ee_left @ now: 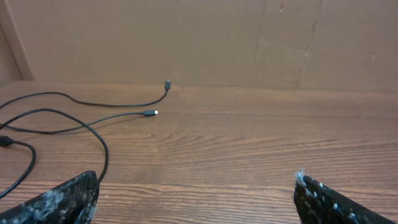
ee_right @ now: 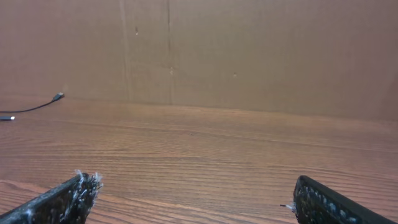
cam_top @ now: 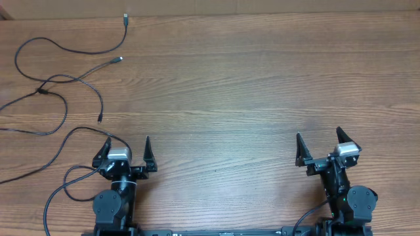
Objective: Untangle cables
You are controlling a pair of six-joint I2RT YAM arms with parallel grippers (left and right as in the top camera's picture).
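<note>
Thin black cables (cam_top: 65,80) lie in loose curving strands on the far left of the wooden table, crossing at a small knot (cam_top: 42,90). Plug ends lie at the back (cam_top: 125,18), in the middle (cam_top: 117,59) and lower down (cam_top: 100,119). In the left wrist view the cables (ee_left: 74,118) curve ahead and to the left. In the right wrist view only two plug ends and a bit of cable show at far left. My left gripper (cam_top: 127,148) is open and empty at the front left, just right of the nearest strand. My right gripper (cam_top: 321,139) is open and empty at the front right.
The wooden table (cam_top: 249,85) has a brown cardboard wall (ee_right: 249,50) along its back edge. Thicker black robot wires (cam_top: 59,190) loop beside the left arm's base.
</note>
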